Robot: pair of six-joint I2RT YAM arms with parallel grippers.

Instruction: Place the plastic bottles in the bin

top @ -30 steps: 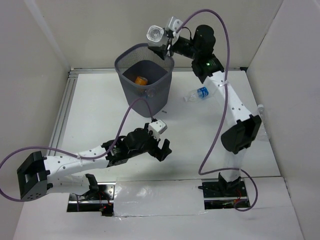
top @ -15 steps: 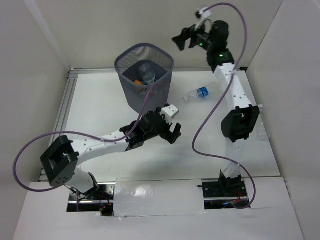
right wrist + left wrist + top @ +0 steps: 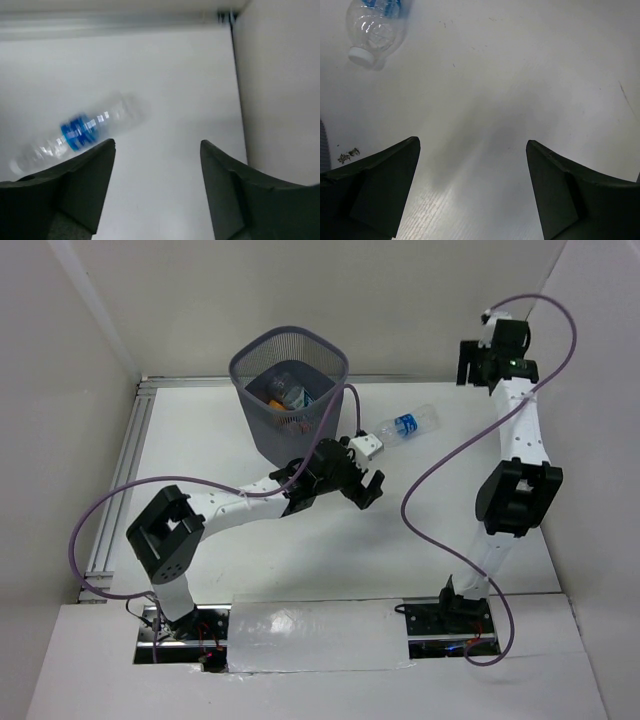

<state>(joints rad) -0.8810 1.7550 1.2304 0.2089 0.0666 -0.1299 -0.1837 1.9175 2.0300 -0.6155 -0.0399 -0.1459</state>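
The dark wire-mesh bin (image 3: 262,435) stands at the back of the table. Inside it lie an orange bottle (image 3: 274,400) and a clear bottle (image 3: 296,395). One clear plastic bottle with a blue label (image 3: 405,425) lies on its side on the table, right of the bin. My left gripper (image 3: 366,490) is open just in front and left of that bottle; the left wrist view shows the bottle (image 3: 375,27) with its white cap at the upper left, beyond the empty left gripper (image 3: 472,143). My right gripper (image 3: 472,365) hangs high at the back right, open and empty (image 3: 157,143), with the bottle (image 3: 80,132) blurred below it.
White walls close the table on the left, back and right (image 3: 280,90). A metal rail (image 3: 125,475) runs along the left edge. The bin's mesh (image 3: 323,147) shows at the left wrist view's left edge, with small crumbs (image 3: 347,156) beside it.
The right gripper let a clear bottle fall into the bin, then swung right and away. The left arm stretched forward and right, toward the bottle on the table.
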